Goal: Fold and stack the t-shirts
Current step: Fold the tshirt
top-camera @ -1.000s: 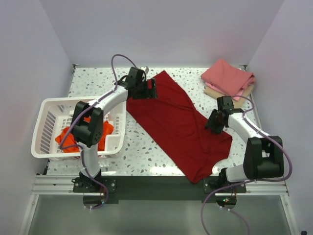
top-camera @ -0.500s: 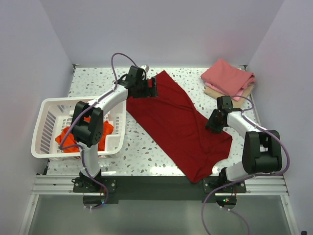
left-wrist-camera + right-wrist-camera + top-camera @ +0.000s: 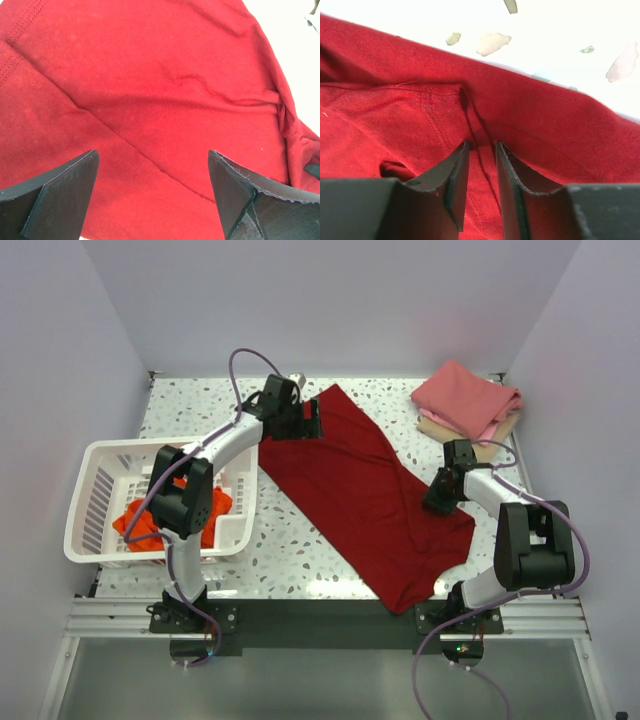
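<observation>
Large dark crimson cloth t-shirt (image 3: 365, 490) is lying on the speckled table (image 3: 195, 405), stretching far-left to near-right.
Left gripper (image 3: 316, 421) is gaping over its far end; right gripper (image 3: 438, 502), shifted slightly nearer, is closing on a fold of it.

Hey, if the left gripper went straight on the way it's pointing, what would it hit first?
The dark crimson cloth t-shirt. The left gripper points down at it with its fingers wide open and only red fabric between them; the gap to the cloth is hard to judge.
</observation>
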You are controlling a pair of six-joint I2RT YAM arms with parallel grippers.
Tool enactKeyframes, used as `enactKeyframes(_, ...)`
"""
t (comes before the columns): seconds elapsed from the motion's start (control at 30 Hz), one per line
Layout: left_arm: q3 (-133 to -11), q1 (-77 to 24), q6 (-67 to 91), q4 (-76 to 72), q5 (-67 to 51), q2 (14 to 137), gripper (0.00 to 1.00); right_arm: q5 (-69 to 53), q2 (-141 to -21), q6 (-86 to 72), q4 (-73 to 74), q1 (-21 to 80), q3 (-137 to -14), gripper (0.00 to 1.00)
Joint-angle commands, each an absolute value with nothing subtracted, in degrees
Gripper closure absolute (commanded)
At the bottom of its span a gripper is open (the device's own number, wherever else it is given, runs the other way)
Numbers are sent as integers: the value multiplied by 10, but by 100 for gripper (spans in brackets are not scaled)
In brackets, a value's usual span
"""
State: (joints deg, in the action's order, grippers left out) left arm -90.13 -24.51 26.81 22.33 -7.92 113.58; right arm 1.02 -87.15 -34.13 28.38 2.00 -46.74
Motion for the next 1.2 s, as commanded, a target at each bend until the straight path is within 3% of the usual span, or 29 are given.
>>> enactKeyframes(0.0,-929,-247,257,224,-84,1139,5,25,-873,-350,272,17,-467,70)
enactKeyframes(0.1,-930,-247,256,225,-85,1140,5,24,-873,-352,274,16,-469,78)
enactKeyframes(0.2,-931,-247,255,225,-85,1139,5,22,-867,-352,279,15,-477,81)
enactKeyframes(0.43,-931,-247,253,226,-87,1138,5,18,-867,-349,274,16,-486,100)
enactKeyframes(0.83,-917,-247,255,223,-86,1129,5,-21,-813,-344,278,33,-506,100)
enactKeyframes(1.17,-892,-247,260,214,-87,1114,5,-54,-803,-345,279,108,-507,100)
